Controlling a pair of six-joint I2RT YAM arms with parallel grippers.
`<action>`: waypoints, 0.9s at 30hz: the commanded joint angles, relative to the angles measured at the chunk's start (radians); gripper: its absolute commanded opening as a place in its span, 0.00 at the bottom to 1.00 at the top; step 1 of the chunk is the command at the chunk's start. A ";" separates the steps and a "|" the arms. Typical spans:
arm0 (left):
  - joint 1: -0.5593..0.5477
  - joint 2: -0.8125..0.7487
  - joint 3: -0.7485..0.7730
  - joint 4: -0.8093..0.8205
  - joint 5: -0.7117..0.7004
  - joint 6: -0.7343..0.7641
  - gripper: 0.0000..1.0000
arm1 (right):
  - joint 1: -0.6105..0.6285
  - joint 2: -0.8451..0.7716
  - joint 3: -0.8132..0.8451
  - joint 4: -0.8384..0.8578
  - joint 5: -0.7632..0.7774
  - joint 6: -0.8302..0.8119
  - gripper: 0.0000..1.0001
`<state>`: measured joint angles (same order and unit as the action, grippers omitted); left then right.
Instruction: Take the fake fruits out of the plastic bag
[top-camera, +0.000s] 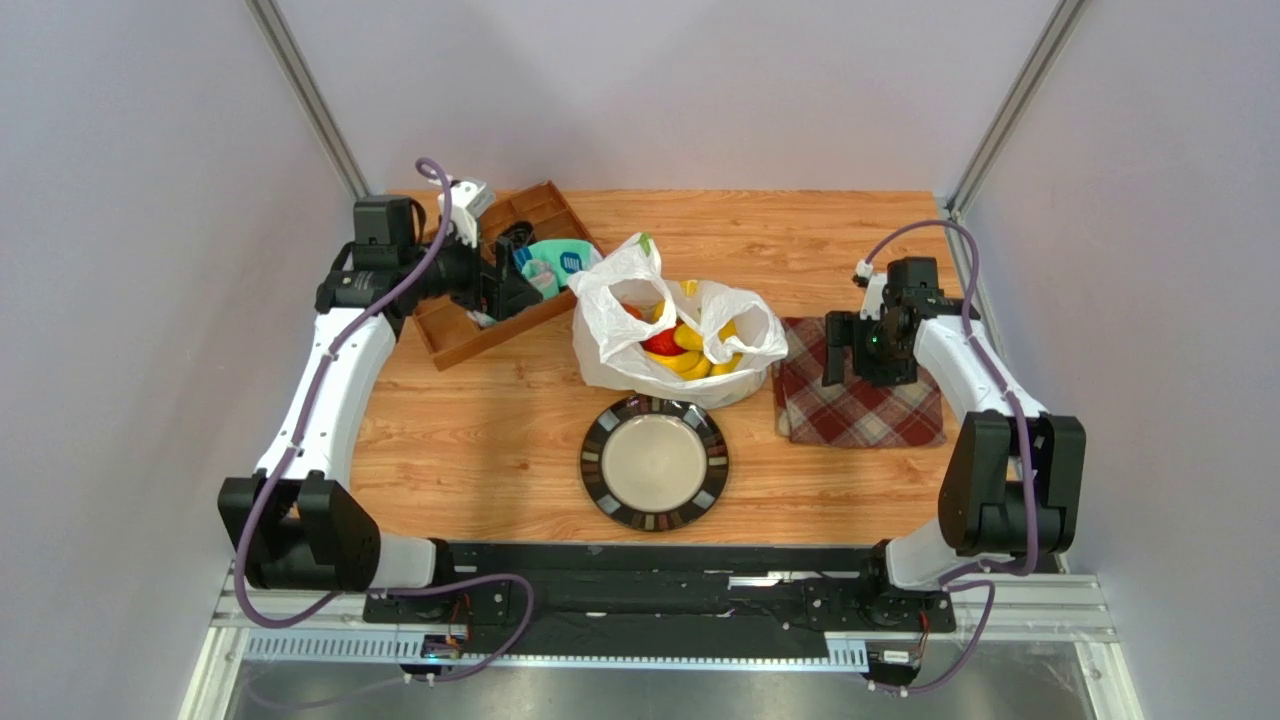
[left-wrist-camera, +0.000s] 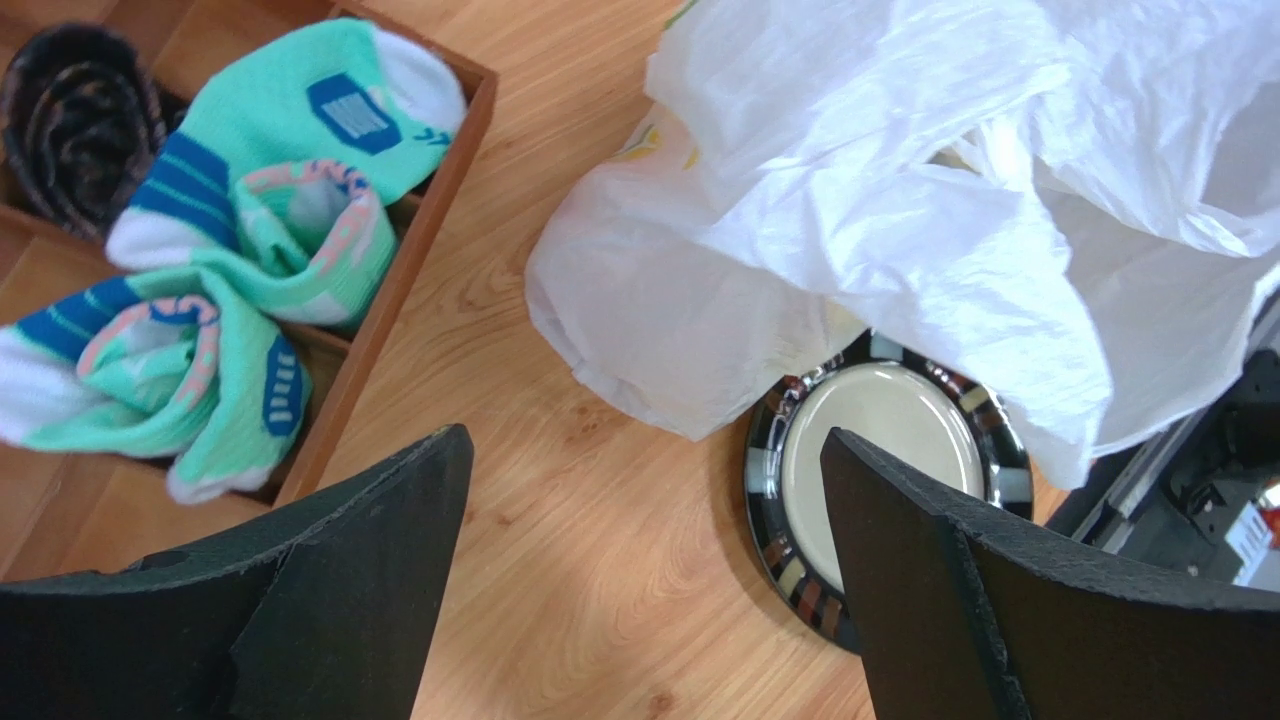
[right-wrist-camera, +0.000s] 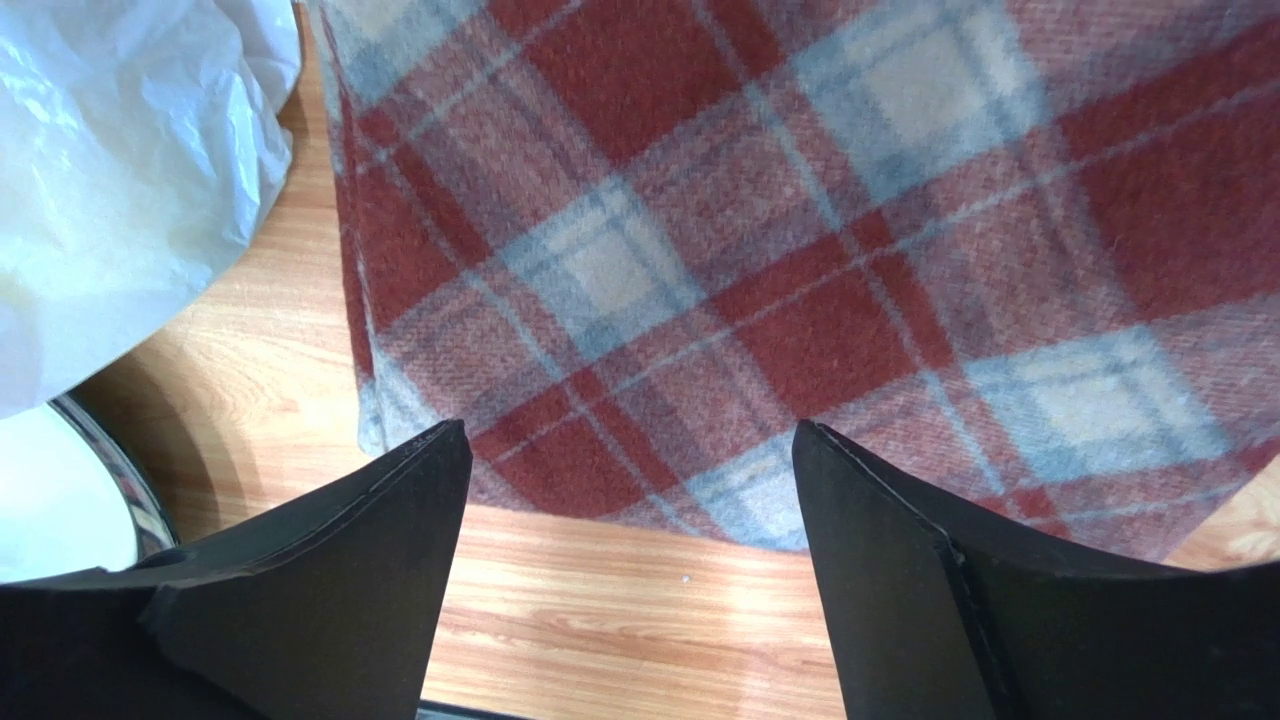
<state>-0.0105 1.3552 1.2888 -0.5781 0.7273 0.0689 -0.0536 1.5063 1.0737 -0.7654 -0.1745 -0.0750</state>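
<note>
Wood-grain surface (top-camera: 481, 435) boxed in by pale grey walls, fruit bag at its middle.

The plastic bag (top-camera: 661, 323) sits open mid-surface, just beyond a striped-rim plate (top-camera: 654, 462), with the fake fruits (top-camera: 684, 342) inside it (yellow bananas and a red one show). A wooden tray (top-camera: 496, 300) holding green socks (left-wrist-camera: 226, 270) lies far left, and a red plaid cloth (top-camera: 857, 398) lies right of the bag. The left jaws stand wide and empty by the tray's edge. The right jaws, also wide and empty, hang over the cloth. Metal posts run up both far corners.
</note>
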 joint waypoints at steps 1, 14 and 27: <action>-0.087 0.012 0.098 -0.037 0.030 0.089 0.95 | 0.000 0.035 0.075 -0.021 -0.011 -0.078 0.81; -0.353 0.065 0.231 -0.089 -0.117 0.226 0.94 | -0.141 0.259 0.138 -0.064 0.303 -0.147 0.68; -0.528 0.152 0.276 -0.039 -0.288 0.253 0.92 | -0.134 -0.115 0.357 -0.215 -0.362 -0.261 0.69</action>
<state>-0.4915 1.4647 1.5017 -0.6621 0.5255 0.2790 -0.2722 1.6241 1.3251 -0.9180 -0.1593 -0.2569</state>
